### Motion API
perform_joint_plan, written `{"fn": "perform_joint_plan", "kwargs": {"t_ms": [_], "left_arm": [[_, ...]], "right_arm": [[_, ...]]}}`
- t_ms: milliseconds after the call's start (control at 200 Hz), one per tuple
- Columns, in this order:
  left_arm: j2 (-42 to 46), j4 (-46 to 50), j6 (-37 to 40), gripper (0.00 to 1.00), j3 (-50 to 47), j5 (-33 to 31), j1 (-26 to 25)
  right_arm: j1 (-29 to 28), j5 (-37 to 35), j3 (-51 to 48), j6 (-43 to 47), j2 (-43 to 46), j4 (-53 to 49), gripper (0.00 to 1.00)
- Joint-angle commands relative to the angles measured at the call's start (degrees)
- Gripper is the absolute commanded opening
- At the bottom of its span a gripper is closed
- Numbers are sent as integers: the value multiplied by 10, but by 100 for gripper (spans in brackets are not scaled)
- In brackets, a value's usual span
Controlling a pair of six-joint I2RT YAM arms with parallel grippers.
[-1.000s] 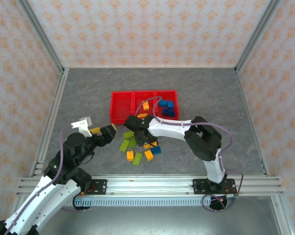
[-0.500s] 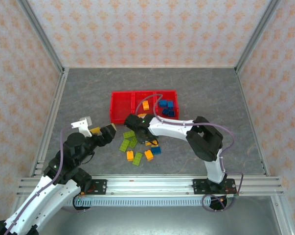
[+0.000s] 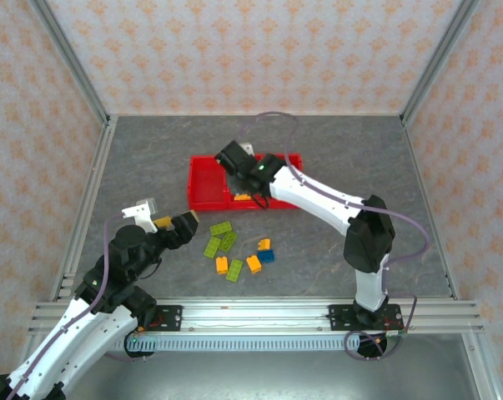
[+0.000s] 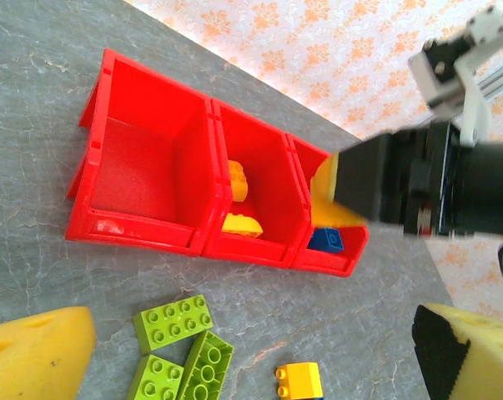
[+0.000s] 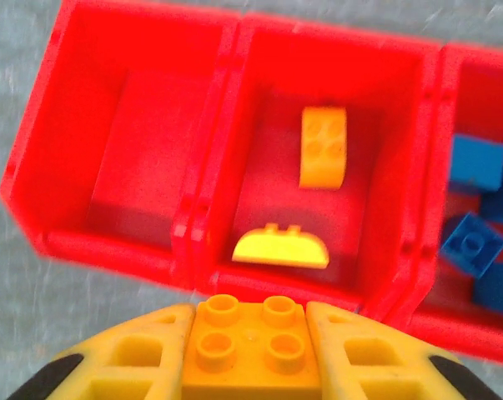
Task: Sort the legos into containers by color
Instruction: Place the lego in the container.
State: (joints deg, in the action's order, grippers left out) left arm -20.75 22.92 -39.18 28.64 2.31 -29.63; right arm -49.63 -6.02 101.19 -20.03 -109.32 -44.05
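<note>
Right wrist camera gives me the key fact: the right tool (image 5: 249, 371) is clamped on an orange brick (image 5: 249, 333), studs up, lined up with the middle compartment (image 5: 272, 179) of the red tray (image 5: 109, 246). A second ago that arm was down in the pile (image 3: 228, 242) on the bench (image 3: 151, 158). It has since lifted and swung out over the tray, so I judge the pick done and the drop to be the step in hand. An orange brick and a yellow curved piece lie in that compartment and blue bricks (image 5: 476, 242) sit in the right one, so the colour match looks correct. The left compartment (image 5: 143, 158) has no brick in it, and I take it as the one meant for green. Top external adds what the wrist camera cannot: the pile near the tray holds four green, three orange and one blue by my count, so the sort is well short of finished. From above, the arm's own body covers the grip, so there I could not tell the brick is held. The left tool (image 3: 178, 225) hovers beside the pile with its fingers apart, carrying nothing. Its camera looks at the right tool from the side, above the tray.
</note>
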Motion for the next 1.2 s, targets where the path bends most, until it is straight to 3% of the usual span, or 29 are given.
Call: {"fn": "perform_joint_plan", "kwargs": {"t_ms": [0, 410, 546, 631, 826, 881, 1086, 1196], "left_arm": [[5, -9, -3, 99, -1, -2, -3], [6, -3, -5, 99, 1, -10, -3], [4, -3, -5, 99, 1, -12, -4], [0, -5, 1, 99, 3, -10, -4], [-23, -1, 5, 99, 9, -16, -4], [-36, -1, 10, 99, 12, -8, -4], [-130, 11, 31, 99, 38, 51, -8], [-188, 29, 28, 99, 54, 44, -35]], "right_arm": [[34, 14, 34, 36, -37, 17, 25], [100, 117, 128, 84, -164, 54, 29], [105, 131, 137, 84, -171, 62, 42], [105, 136, 141, 84, -165, 60, 59], [105, 143, 123, 73, -122, 50, 88], [104, 137, 109, 63, -101, 46, 100], [101, 137, -9, 47, 19, 69, 100], [102, 119, -96, 43, 104, 86, 100]]}}
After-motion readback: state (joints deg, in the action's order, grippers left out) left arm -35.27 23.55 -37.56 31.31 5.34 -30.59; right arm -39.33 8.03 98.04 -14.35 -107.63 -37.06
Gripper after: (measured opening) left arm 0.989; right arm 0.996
